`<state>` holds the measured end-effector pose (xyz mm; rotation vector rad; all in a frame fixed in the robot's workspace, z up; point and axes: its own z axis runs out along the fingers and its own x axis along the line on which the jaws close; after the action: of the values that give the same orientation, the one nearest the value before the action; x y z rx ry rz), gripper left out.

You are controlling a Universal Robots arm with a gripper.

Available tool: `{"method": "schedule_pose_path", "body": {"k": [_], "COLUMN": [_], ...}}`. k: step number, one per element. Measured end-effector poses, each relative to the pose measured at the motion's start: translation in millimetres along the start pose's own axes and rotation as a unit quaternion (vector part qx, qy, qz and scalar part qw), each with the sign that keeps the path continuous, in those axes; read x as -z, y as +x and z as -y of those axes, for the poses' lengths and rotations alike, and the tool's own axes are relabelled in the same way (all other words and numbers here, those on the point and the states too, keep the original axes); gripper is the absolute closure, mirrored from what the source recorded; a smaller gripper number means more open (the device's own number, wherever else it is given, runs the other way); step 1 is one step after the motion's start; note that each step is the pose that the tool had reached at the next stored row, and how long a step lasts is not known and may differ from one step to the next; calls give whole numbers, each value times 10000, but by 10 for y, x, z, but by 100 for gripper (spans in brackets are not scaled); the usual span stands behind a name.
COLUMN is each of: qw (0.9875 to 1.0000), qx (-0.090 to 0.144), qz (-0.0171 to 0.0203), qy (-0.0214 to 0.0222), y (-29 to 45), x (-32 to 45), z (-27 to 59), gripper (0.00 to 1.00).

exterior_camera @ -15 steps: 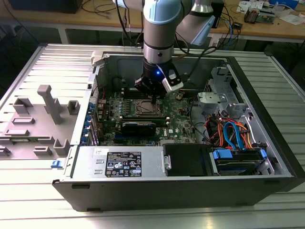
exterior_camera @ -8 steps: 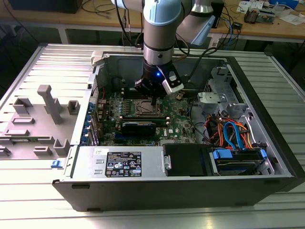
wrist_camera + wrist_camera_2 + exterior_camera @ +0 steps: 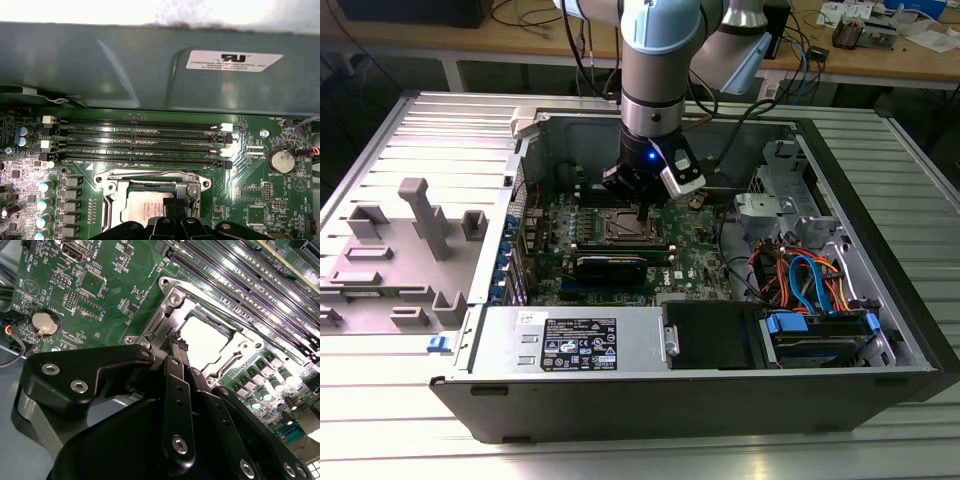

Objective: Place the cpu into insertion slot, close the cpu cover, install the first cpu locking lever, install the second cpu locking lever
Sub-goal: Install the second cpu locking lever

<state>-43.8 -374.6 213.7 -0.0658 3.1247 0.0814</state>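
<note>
The arm reaches down into the open computer case, and my gripper [image 3: 638, 212] hangs just above the insertion slot [image 3: 618, 228] on the green motherboard. The cpu [image 3: 207, 342] lies flat in the slot, its silver top glaring bright. The silvery cpu cover [image 3: 150, 181] lies down around the cpu [image 3: 145, 207], framing it. In both wrist views my black fingers [image 3: 172, 375] stand pressed together, with my gripper [image 3: 176, 342] at the socket's near edge over the frame. Nothing shows between them. My gripper [image 3: 176, 206] overlaps the cpu's near side.
Long black memory slots [image 3: 145, 145] run beside the socket, toward the grey case wall [image 3: 150, 65]. A coin battery [image 3: 281, 161] sits on the board. A black card [image 3: 610, 268], the power supply [image 3: 570, 345] and a bundle of drive cables [image 3: 810, 280] fill the case. Grey fixtures [image 3: 420, 215] stand outside on the exterior view's left.
</note>
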Motion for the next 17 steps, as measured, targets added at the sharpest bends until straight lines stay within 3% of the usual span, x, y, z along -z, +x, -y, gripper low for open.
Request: {"method": "schedule_pose_path", "body": {"k": [3, 8, 17], "qw": [10000, 10000, 10000], "qx": [0, 0, 0], "qz": [0, 0, 0], "qy": [2, 5, 5], "y": [0, -1, 2], "x": [4, 89, 95], "z": [2, 1, 73], "gripper": [89, 89, 89]}}
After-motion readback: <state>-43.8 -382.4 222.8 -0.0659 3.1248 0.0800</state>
